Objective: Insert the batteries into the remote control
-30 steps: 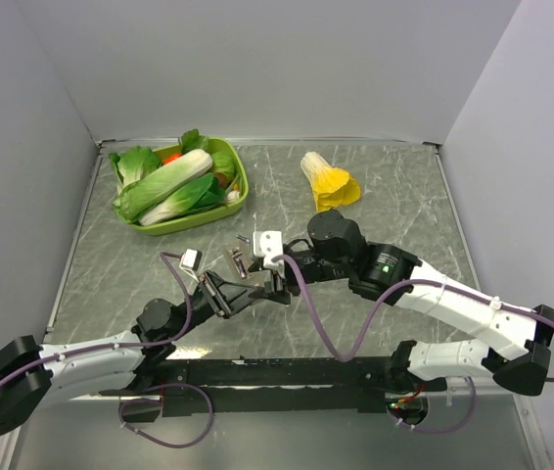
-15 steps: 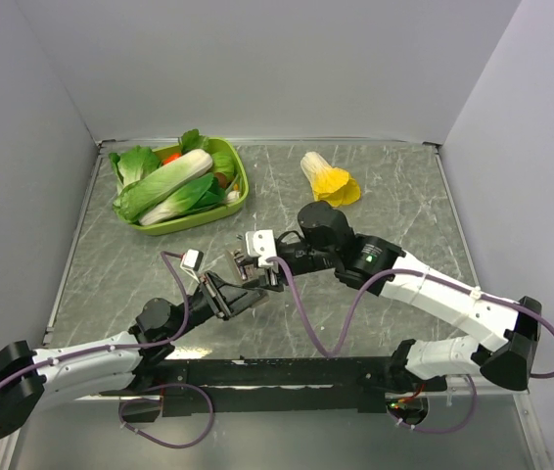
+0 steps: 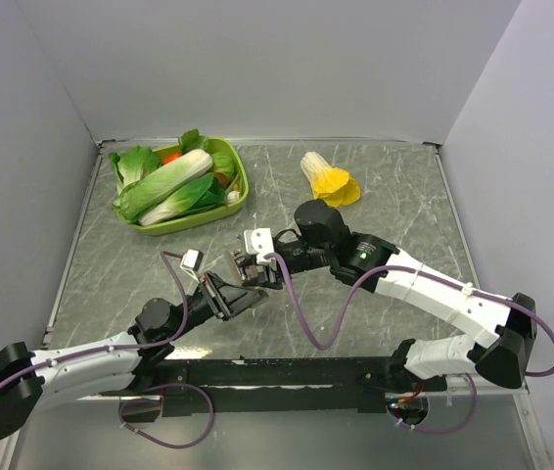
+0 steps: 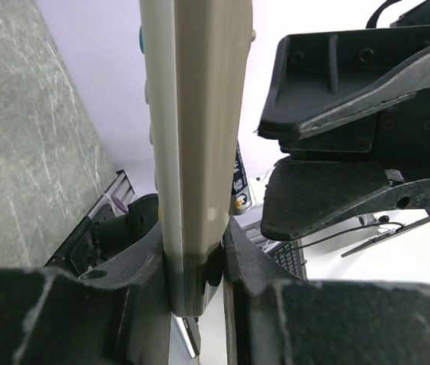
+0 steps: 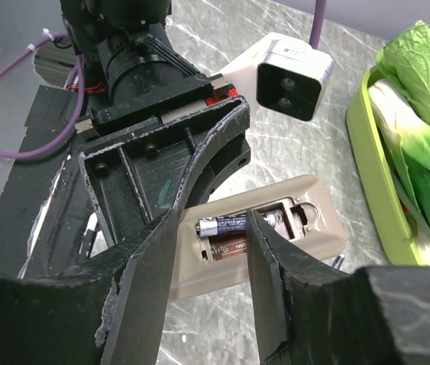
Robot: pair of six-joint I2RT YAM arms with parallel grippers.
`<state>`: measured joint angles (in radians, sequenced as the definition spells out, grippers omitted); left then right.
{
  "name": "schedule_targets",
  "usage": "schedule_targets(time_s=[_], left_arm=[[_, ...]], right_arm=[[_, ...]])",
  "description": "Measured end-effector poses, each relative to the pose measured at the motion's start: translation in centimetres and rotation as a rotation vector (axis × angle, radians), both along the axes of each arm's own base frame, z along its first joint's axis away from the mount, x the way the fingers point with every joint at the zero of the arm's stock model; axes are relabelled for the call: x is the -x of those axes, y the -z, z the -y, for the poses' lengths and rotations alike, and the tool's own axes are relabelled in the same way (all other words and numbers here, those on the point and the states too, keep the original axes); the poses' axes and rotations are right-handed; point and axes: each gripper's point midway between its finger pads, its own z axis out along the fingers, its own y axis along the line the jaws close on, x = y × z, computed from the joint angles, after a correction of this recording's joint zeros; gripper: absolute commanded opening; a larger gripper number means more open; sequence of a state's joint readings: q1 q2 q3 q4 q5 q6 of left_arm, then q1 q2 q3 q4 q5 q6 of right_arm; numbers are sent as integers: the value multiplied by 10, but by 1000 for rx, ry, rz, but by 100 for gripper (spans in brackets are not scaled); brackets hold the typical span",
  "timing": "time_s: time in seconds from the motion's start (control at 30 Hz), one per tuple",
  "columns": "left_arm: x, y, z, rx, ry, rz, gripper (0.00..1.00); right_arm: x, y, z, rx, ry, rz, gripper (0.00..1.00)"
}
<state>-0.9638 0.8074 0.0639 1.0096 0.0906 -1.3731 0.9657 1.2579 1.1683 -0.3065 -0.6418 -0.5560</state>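
Note:
My left gripper (image 3: 226,294) is shut on the lower end of the remote control (image 3: 235,264) and holds it above the table. In the left wrist view the remote (image 4: 192,114) stands edge-on between the jaws of the left gripper (image 4: 194,281). In the right wrist view its grey-beige back (image 5: 276,262) faces up with the battery compartment open. One black battery (image 5: 234,223) lies in the upper slot. The lower slot (image 5: 234,247) looks brown with markings; I cannot tell whether it holds a battery. My right gripper (image 5: 211,220) is open and empty, its fingers straddling the compartment. It also shows in the top view (image 3: 257,266).
A green tray (image 3: 243,191) of toy vegetables stands at the back left, and its rim shows in the right wrist view (image 5: 363,152). A yellow-and-white toy cabbage (image 3: 329,181) lies at the back centre. A small dark cylinder tip (image 5: 338,261) peeks out beside the remote.
My right gripper has moved a little left and down over the remote's open compartment. The left arm has kept the remote almost still.

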Motion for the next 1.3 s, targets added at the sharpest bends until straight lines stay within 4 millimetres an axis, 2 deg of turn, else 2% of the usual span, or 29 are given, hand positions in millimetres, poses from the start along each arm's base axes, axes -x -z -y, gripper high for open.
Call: schedule_targets(time_s=[0.37,0.87,0.97,1.17,1.3], left_arm=[[0,-1,-1,-1,-1,3,1],[-1,10,1,-41,-2,-19,1],[0,12,1,-47,-2,-21,1],[0,9,0,-39,0,-14,1],[2,6,0,-28,5,-6,1]], right_arm=[[-6,10,-3,9,9,-6,46],[-10,19,-7,26,7,-17,42],[-8,20,-9,26,-3,-24,44],[-4,16,-9,17,-15,-46,55],[-4,11,-9,11,-16,-56,58]])
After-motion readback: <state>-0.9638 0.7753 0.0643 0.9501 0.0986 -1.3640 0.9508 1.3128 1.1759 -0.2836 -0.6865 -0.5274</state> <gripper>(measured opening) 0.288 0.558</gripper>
